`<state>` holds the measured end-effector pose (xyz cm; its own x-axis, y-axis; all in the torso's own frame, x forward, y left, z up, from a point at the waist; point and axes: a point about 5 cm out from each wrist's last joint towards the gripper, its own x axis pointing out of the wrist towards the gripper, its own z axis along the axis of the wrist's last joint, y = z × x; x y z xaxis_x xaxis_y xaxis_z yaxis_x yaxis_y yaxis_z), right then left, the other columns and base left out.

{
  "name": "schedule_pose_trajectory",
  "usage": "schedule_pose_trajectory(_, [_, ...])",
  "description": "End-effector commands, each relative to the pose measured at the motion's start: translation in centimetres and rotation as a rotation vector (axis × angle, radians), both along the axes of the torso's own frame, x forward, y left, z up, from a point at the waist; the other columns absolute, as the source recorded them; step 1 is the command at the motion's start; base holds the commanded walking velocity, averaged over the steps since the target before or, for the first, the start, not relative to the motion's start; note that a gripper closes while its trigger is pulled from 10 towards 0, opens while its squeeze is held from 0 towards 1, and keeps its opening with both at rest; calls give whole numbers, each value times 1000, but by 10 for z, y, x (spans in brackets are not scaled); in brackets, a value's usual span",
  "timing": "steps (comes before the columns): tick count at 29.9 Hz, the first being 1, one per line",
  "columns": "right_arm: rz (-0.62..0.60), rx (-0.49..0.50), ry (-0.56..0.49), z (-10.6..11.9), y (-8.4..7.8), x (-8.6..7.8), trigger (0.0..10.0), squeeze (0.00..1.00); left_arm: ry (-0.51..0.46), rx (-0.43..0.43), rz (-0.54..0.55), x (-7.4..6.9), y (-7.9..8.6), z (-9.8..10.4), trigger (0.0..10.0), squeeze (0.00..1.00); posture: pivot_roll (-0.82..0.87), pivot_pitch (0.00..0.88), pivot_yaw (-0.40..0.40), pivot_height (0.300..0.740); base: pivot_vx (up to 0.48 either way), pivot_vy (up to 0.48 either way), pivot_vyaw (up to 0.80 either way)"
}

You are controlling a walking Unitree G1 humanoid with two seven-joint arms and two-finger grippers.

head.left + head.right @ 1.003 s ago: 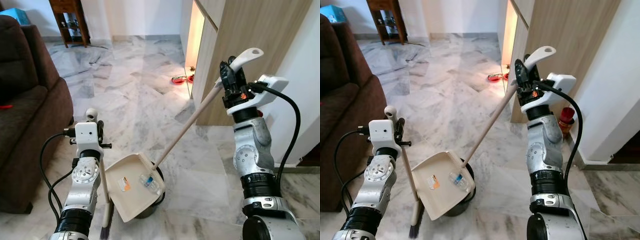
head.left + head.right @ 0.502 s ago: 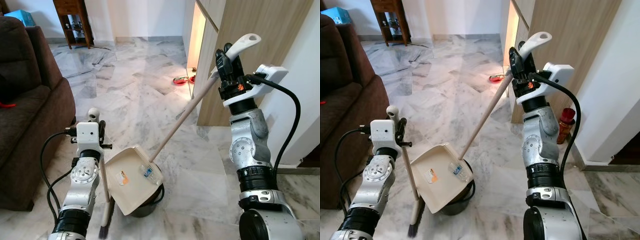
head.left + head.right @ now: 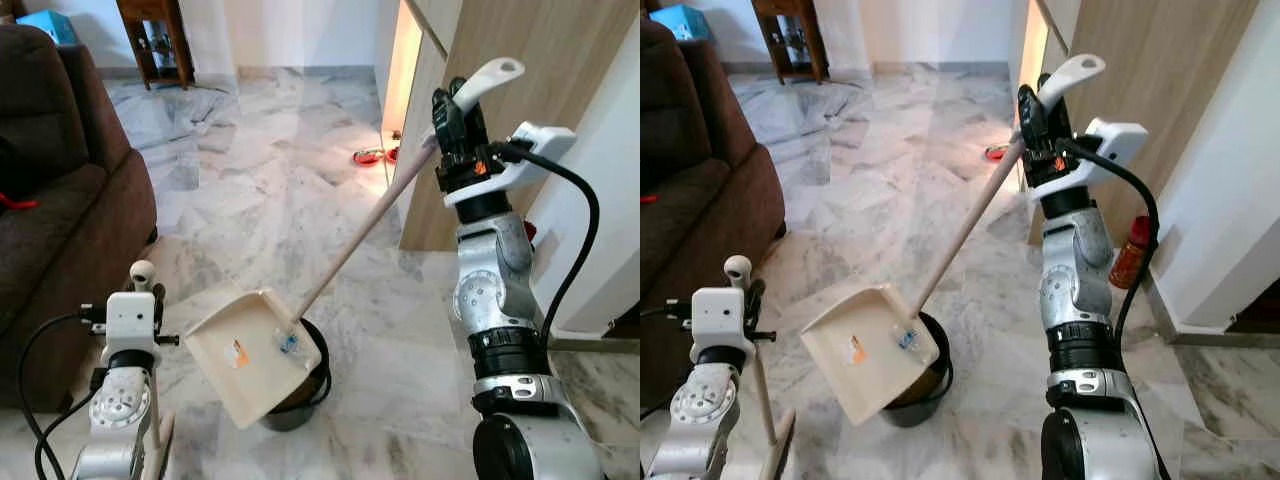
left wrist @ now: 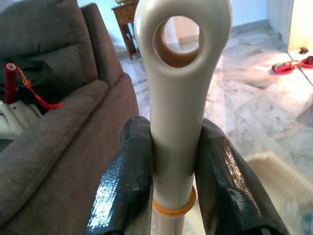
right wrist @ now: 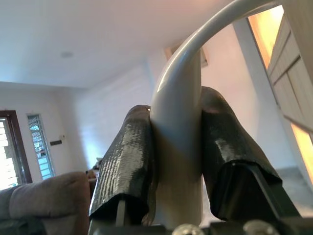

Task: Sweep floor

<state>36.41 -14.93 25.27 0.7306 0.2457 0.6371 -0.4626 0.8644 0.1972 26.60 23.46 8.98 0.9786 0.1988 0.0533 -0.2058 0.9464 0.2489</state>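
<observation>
Stretching across the room is a grey-veined marble floor [image 3: 270, 190], with a brown sofa [image 3: 60, 190] on the robot's left, a wooden cabinet [image 3: 500, 60] on its right, and a small dark side table [image 3: 160, 40] far back by the wall. Red bowls [image 3: 372, 157] lie on the floor beside the cabinet's lit edge, and a red bottle [image 3: 1130, 250] stands at its base.

A cream dustpan [image 3: 250, 352] sits tilted over a black bin [image 3: 300, 395], small bits of litter on its tray; its long handle [image 3: 360, 235] slants up to the right gripper [image 3: 455, 130], which is clamped around the curved white grip. The left gripper [image 4: 171, 166] is clenched on the broom [image 4: 181, 83] just below its hanging hole.

Compared with half a second ago, the left arm sits lower and further left, the broom's bristles are out of sight, and the dustpan has tipped a little flatter over the bin.
</observation>
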Motion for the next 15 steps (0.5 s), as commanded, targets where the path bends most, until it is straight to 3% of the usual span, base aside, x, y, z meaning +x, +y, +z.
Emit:
schedule_pose_trajectory(1, [-14, 16, -117, 24, 1, -3, 10000, 0, -51, 18, -13, 3, -4, 13, 10000, 0, 34, 0, 30, 740, 0, 0, 0])
schedule_pose_trajectory(15, [68, -125, -262, 32, 26, -16, 10000, 0, -52, 5, -33, 4, -8, 17, 10000, 0, 43, 0, 31, 740, 0, 0, 0])
